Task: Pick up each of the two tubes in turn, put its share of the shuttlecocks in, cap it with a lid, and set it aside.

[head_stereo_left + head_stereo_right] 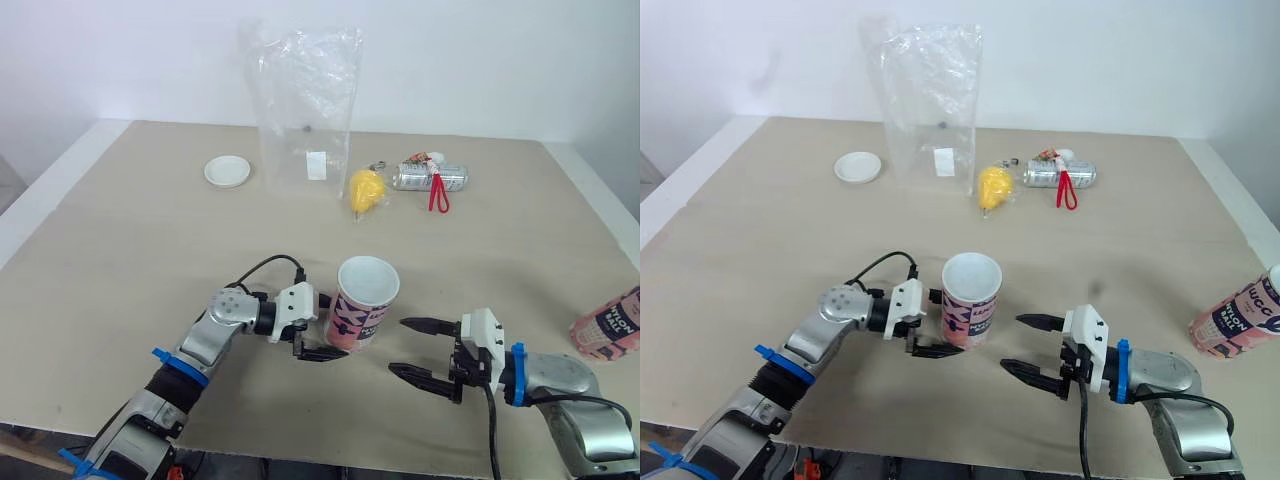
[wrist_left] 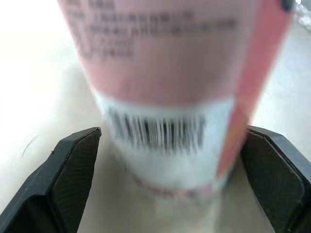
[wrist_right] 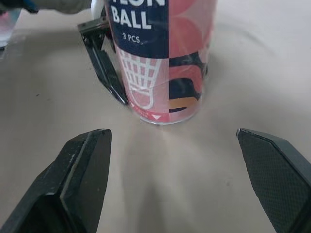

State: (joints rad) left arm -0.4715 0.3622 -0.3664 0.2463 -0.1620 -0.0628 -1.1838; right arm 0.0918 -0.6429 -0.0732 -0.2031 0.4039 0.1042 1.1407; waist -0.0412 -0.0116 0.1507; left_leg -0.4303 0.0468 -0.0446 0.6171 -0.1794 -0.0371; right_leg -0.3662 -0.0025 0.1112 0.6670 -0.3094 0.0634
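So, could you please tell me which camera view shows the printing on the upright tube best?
The right wrist view: the tube faces it, with BALL, 3 PCS and a shuttlecock drawing readable. The left wrist view shows its barcode from close up. The eye views look down into its open mouth.

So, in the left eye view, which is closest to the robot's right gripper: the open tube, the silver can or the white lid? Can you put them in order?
From the right gripper:
1. The open tube, standing close by, just to its left.
2. The silver can, lying far back, roughly straight ahead.
3. The white lid, far back and well off to the left.
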